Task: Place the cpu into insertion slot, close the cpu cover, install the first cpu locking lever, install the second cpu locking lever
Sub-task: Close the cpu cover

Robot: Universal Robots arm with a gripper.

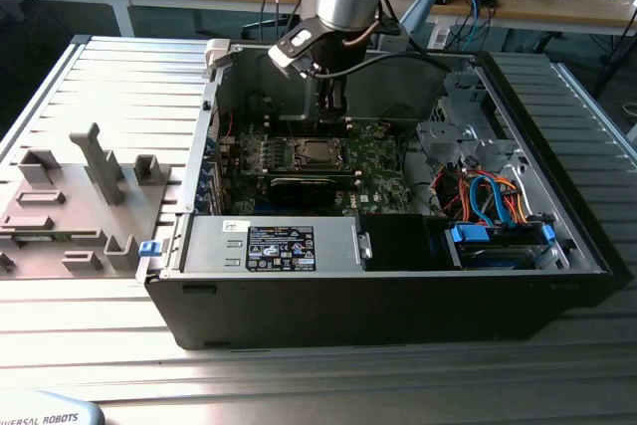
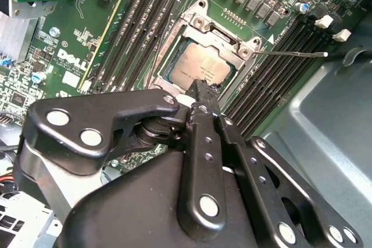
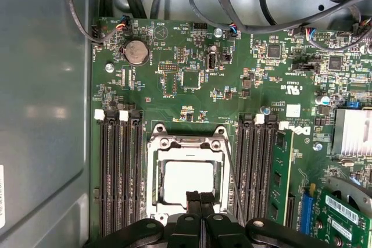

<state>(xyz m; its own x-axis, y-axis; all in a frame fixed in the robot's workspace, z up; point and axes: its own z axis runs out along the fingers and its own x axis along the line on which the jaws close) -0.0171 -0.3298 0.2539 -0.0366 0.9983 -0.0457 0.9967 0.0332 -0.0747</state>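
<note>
the cpu (image 3: 187, 181), a small flat square chip with a dull silver-grey metal top, sits in the square silver-rimmed insertion slot (image 1: 295, 154), just above the middle of the exterior view, on the green circuit board (image 3: 174, 56). the thin square silvery cpu cover (image 3: 186, 142) looks laid down around it. the black gripper (image 3: 200, 197), fingers pressed together and holding nothing, is at the cover's edge; contact i can't tell. a thin silvery wire lever (image 2: 290, 54) juts out free. my read: it's lever work, so push on the wire only, clear of the chip, low and steady.
</note>
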